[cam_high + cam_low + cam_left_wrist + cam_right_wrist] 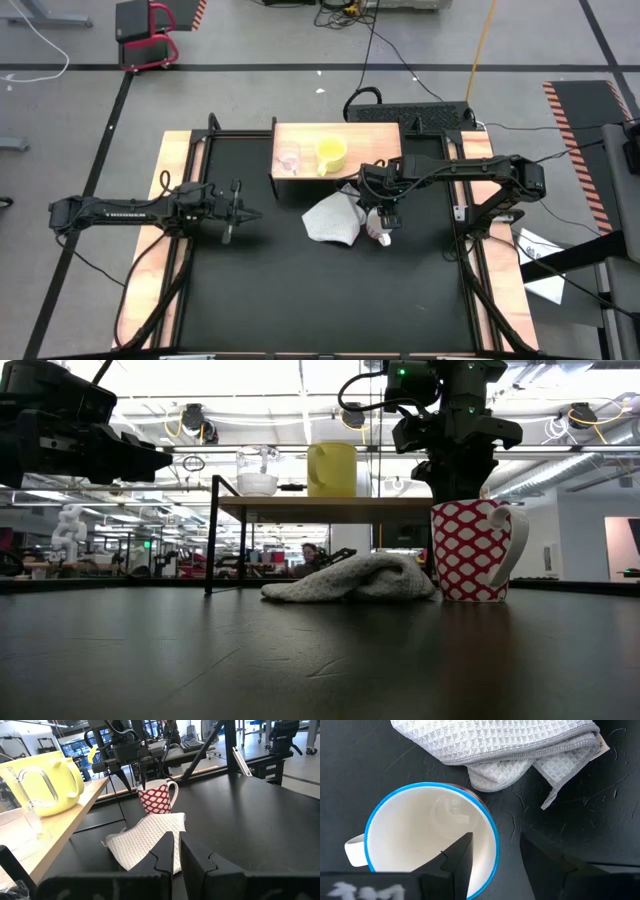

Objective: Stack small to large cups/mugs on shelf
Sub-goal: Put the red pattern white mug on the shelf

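Straddling the mug's rim, the right gripper [495, 865] hangs straight over the mug [427, 837] at lower centre of the right wrist frame: one finger sits inside the bowl, the other outside the blue rim over bare table. Jaws are parted with the wall between them, no pinch visible yet, so not gripping by my reading. Mug stands upright on the black table [260, 290], axis vertical, mouth up, handle turned away from the cloth [505, 752].

High view: mug [381, 237] lies right of centre, just beside the cloth, with the shelf [375, 138] just above it in frame. Yellow cup [332, 153] and glass cup [289, 158] already stand side by side on the shelf top. Mug is the one vessel off the shelf.

Right arm is directly on the mug. Left gripper [236, 212] waits at mid left of the high frame, well apart, fingers nearly together on nothing.

Coming move likely turns on the rim wall staying between the fingers as they close, then a lift toward the shelf.

Writing: white lettering on the left arm, too small to read surely. No label legible on mug or cloth tag.
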Motion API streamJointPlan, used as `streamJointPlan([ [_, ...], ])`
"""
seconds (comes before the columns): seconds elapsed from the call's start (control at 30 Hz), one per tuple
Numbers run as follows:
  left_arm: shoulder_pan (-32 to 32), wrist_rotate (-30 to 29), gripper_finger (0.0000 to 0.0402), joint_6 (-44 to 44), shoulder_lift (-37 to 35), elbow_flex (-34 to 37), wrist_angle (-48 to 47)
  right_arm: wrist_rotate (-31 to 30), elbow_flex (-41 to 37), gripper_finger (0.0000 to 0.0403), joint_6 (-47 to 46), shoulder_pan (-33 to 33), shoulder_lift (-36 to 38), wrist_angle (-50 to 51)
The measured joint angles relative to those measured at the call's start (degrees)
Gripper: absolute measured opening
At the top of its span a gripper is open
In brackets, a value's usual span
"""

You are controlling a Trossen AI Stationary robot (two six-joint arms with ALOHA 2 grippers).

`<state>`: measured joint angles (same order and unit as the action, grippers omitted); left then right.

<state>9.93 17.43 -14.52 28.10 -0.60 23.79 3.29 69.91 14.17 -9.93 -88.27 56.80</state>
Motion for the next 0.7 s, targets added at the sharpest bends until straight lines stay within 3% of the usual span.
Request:
streamJointPlan([
  [0.7, 0.0, 0.0, 0.0031, 1.3, 0.0, 0.0, 0.0, 0.0, 0.0, 0.0153, -0.6, 0.0, 0.0, -1.5],
])
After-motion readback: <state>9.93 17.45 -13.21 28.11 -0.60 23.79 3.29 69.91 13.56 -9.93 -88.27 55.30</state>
